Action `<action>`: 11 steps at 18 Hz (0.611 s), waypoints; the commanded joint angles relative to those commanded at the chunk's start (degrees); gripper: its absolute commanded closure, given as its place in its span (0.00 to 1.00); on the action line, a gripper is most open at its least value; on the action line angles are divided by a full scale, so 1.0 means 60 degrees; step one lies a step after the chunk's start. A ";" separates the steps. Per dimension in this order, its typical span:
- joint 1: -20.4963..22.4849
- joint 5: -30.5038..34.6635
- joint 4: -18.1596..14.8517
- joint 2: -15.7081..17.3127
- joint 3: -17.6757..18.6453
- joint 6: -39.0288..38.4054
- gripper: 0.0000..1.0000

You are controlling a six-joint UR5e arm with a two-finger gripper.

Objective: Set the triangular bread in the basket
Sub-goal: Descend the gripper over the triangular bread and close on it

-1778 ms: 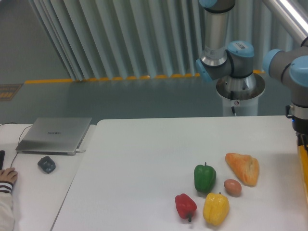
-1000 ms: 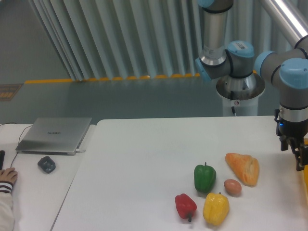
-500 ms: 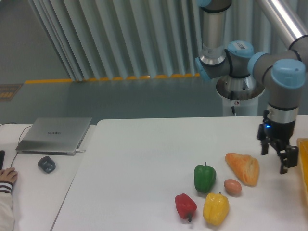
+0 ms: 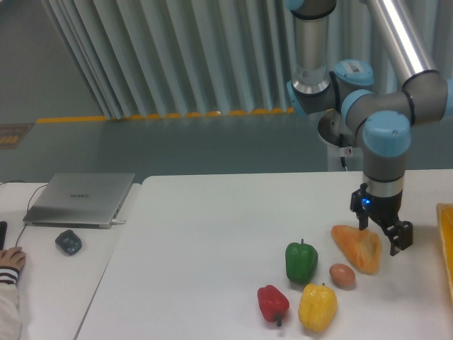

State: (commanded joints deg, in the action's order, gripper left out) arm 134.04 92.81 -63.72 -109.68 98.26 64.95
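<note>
Peppers sit closest to my camera: a glossy yellow bell pepper point(image 4: 317, 307) and a red bell pepper point(image 4: 272, 302) side by side near the front edge of the white table point(image 4: 212, 234), with a darker green bell pepper point(image 4: 301, 261) just behind them. A small brown egg point(image 4: 342, 275) lies just beside the yellow one, to the right of the green one.

Right behind the egg is the golden-orange wedge-shaped triangular bread point(image 4: 357, 248), lying flat on the table, touching or nearly touching the egg. The black two-finger gripper point(image 4: 382, 230) hangs over the bread's right end, fingers spread apart, one at the back of the loaf and one past its right edge. I can't tell from this angle whether either finger is actually touching the crust. Nothing is clamped.

Way over at the right edge of my view is a narrow strip of the yellow-orange straight-rimmed basket point(image 4: 445, 244), well apart from the bread.

On the left, on a separate lighter desk, there's a closed silver laptop point(image 4: 81, 199), a small dark mouse-looking thing point(image 4: 69, 242) and someone's hand point(image 4: 12, 260) poking in at the edge.

Further back the grey and blue arm point(image 4: 386, 134) rises to its base, and behind it all is a wall of pale vertical slats point(image 4: 177, 57) with a yellow floor stripe point(image 4: 163, 115).
</note>
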 joint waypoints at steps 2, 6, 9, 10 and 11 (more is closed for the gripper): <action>-0.0016 -0.0043 -0.0058 0.0028 0.0000 0.0029 0.00; -0.0265 0.0059 -0.0102 -0.0089 0.0102 0.0029 0.00; -0.0265 0.0045 -0.0088 -0.0118 0.0117 0.0029 0.02; -0.0265 0.0045 -0.0088 -0.0118 0.0117 0.0029 0.12; -0.0265 0.0059 -0.0102 -0.0133 0.0117 0.0015 0.36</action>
State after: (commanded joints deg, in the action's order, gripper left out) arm 132.45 93.16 -64.34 -110.48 98.96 65.04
